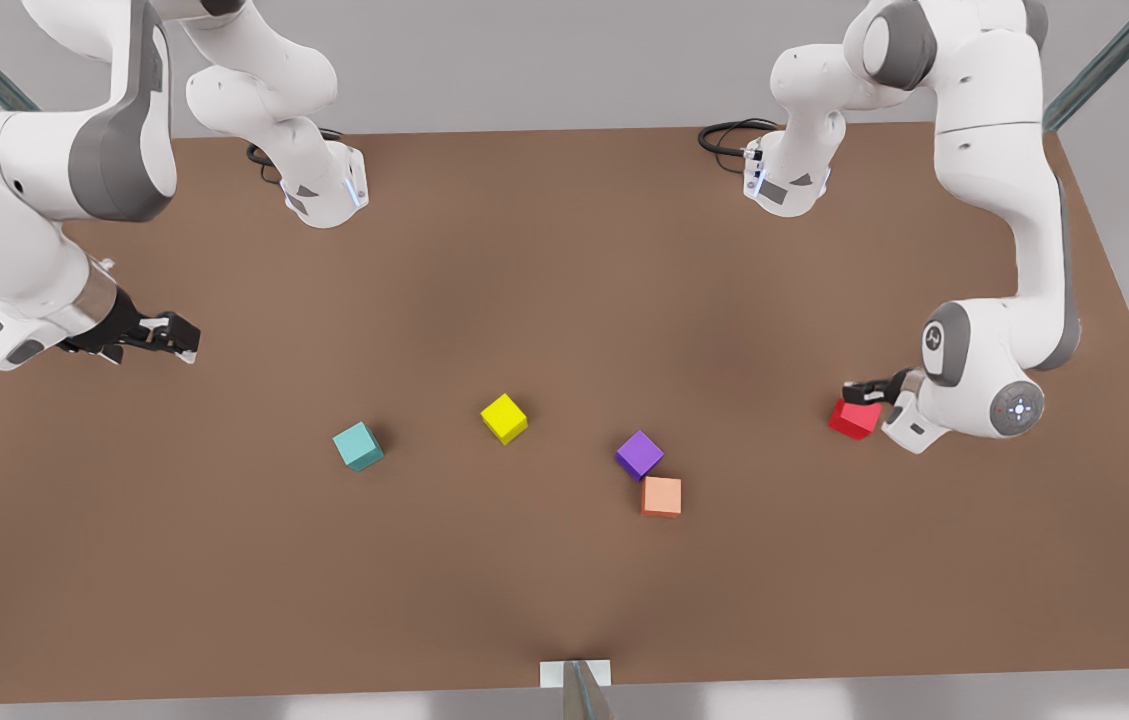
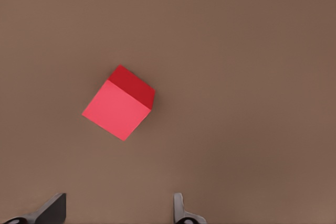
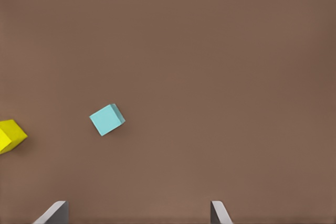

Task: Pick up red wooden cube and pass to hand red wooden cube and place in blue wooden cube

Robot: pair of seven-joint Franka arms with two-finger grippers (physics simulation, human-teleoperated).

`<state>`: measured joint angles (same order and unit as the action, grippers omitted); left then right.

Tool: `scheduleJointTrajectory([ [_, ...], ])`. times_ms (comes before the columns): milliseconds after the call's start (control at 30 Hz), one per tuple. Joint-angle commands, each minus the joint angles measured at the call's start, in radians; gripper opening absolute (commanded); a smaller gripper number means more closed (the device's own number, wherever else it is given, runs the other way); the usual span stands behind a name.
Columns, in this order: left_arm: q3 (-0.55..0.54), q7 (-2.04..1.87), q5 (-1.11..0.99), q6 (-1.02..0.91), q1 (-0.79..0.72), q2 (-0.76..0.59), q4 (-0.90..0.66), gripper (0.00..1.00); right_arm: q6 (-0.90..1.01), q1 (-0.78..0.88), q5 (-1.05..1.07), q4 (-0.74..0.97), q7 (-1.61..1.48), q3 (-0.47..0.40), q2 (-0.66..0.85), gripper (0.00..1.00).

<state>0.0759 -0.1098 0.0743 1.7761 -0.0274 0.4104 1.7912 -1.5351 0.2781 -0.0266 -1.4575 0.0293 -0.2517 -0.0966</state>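
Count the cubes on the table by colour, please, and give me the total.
Red cube: 1
Teal (blue) cube: 1
Yellow cube: 1
Purple cube: 1
Salmon-orange cube: 1
Total: 5 cubes

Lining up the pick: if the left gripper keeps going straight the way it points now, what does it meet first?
Probably the red wooden cube. The left gripper is open above it, with bare table around. The cube sits slightly ahead of the fingertips, so alignment is uncertain.
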Motion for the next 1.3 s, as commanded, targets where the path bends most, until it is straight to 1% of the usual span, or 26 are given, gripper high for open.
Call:
scheduleJointTrajectory([
  [0,0.015,-0.255,0.051,0.304,0.000,-0.001,0.045,1.00,0.012,0.003,-0.001,0.003,0.000,-0.001,-0.002,1.00],
  [100,0.016,-0.346,0.053,0.416,0.006,0.001,0.108,1.00,0.023,0.003,0.001,0.006,0.001,-0.001,-0.006,1.00],
  [233,0.050,-0.396,0.079,0.419,0.014,0.007,0.137,1.00,0.027,0.001,0.002,0.006,0.001,-0.001,-0.006,1.00],
  [567,0.048,-0.571,0.085,0.433,0.018,0.027,0.168,1.00,0.042,0.003,0.004,0.000,0.004,0.000,-0.006,1.00],
  [633,0.048,-0.587,0.119,0.436,0.018,0.027,0.174,1.00,0.047,0.006,0.004,0.000,0.009,0.000,-0.008,1.00],
  [700,0.048,-0.587,0.119,0.499,0.018,0.033,0.217,1.00,0.047,0.012,0.004,0.002,0.011,0.003,-0.008,1.00],
  [1100,0.048,-0.642,0.148,0.537,0.018,0.071,0.217,1.00,0.050,0.013,0.004,0.002,0.012,0.005,-0.021,1.00],
  [1267,0.048,-0.643,0.156,0.562,0.017,0.107,0.217,1.00,0.064,0.015,0.002,-0.001,0.012,0.005,-0.021,1.00],
])
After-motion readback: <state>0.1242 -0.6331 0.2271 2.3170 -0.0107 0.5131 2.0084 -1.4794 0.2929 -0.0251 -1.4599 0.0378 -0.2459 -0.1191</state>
